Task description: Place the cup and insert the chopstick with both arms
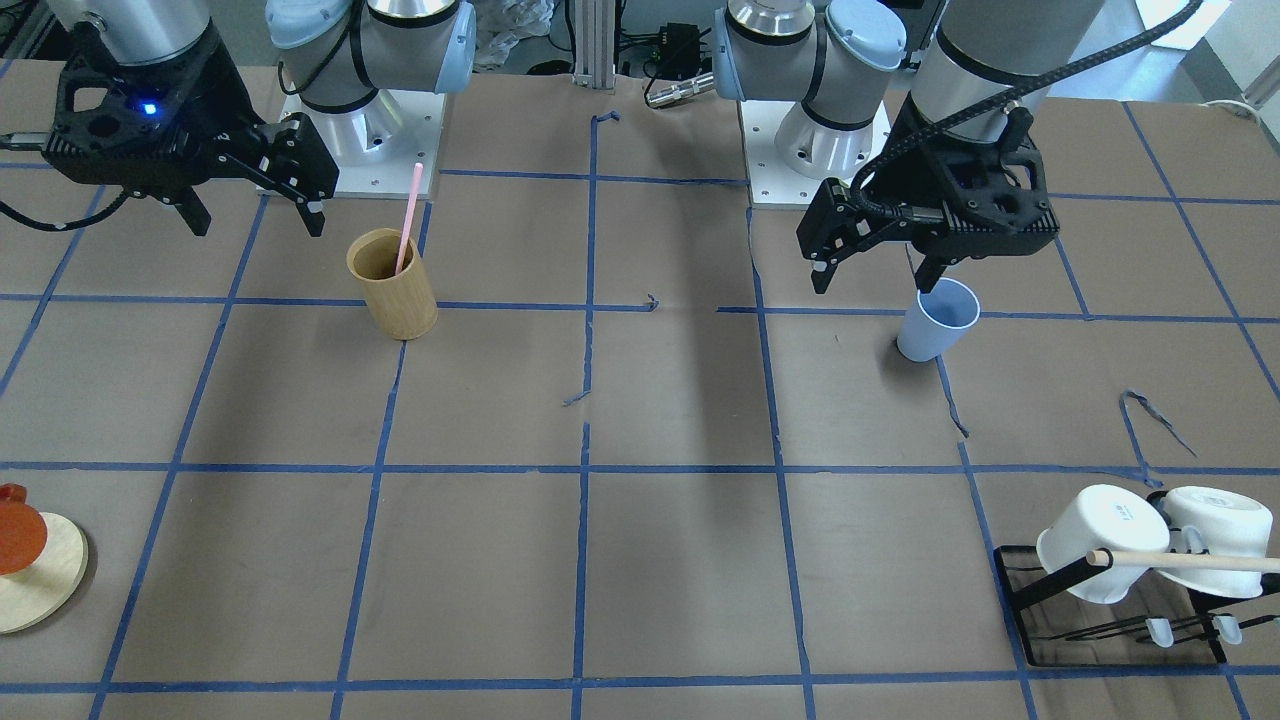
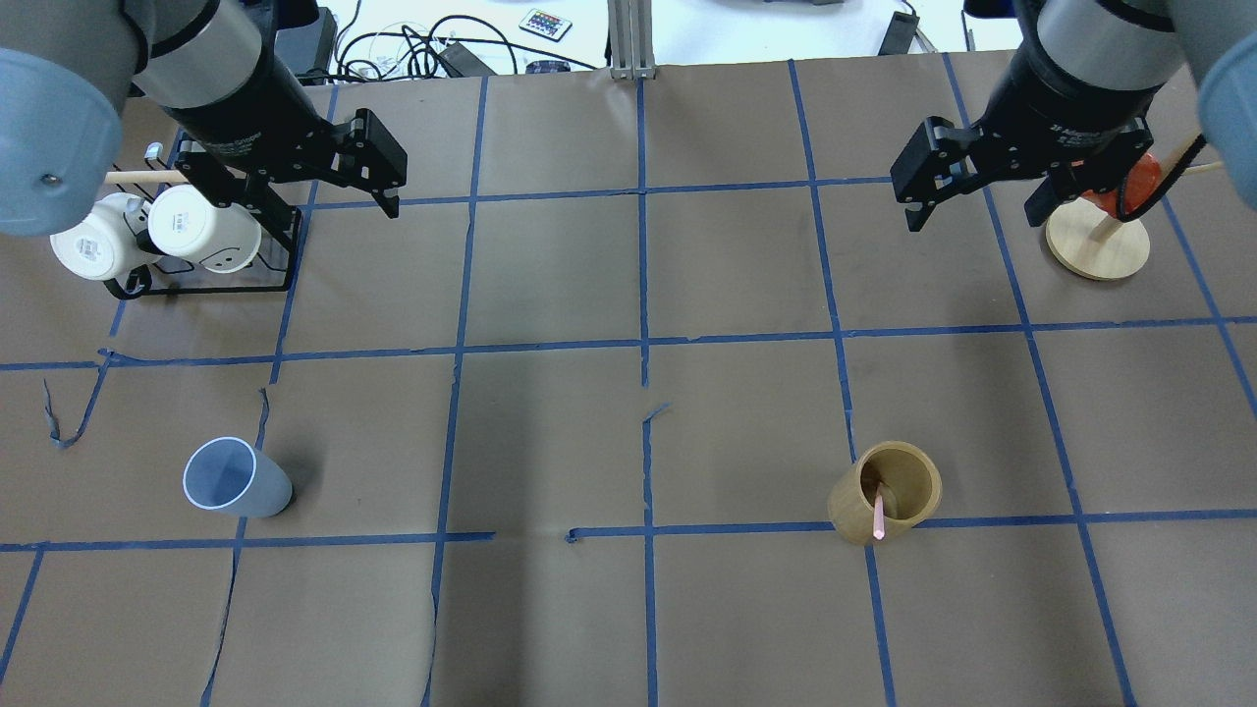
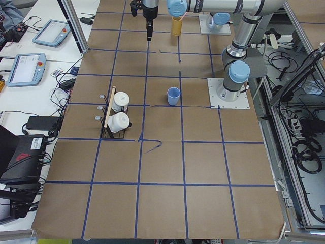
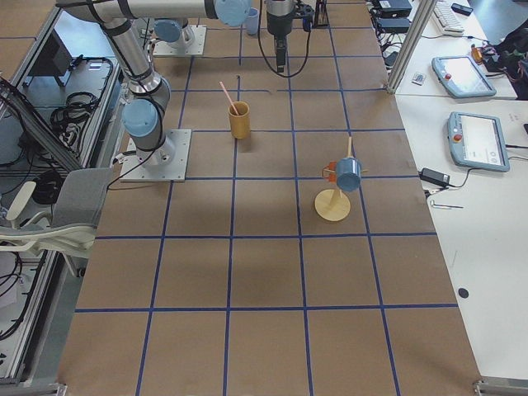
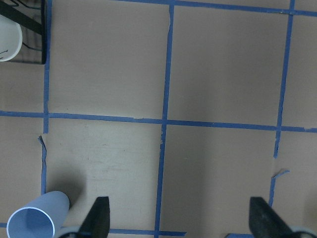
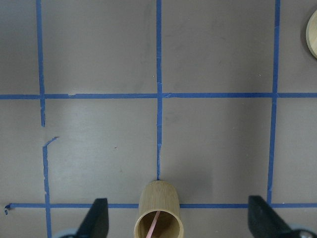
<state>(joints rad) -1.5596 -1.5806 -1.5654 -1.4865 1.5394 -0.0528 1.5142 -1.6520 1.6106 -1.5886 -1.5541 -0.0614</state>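
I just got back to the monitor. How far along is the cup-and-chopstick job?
Done, by the look of it: the blue cup stands upright on the table, and the pink chopstick leans inside the bamboo holder. In hand: nothing; the left gripper and right gripper are both open and empty, above the table. Left: apparently nothing, unless the cup belongs elsewhere.

A blue cup [image 5: 37,220] stands with its open mouth up on the brown table [image 5: 228,69], in the lower left corner. Just beside the cup, toward the middle, is one dark jaw of the left gripper [image 5: 181,220]. The other jaw is well apart from it, with bare table between. Blue tape lines [image 5: 166,121] cross beyond the cup. Far past the cup, at the top corner, part of a white mug [image 5: 9,37] and a black rack [image 5: 43,39] show.
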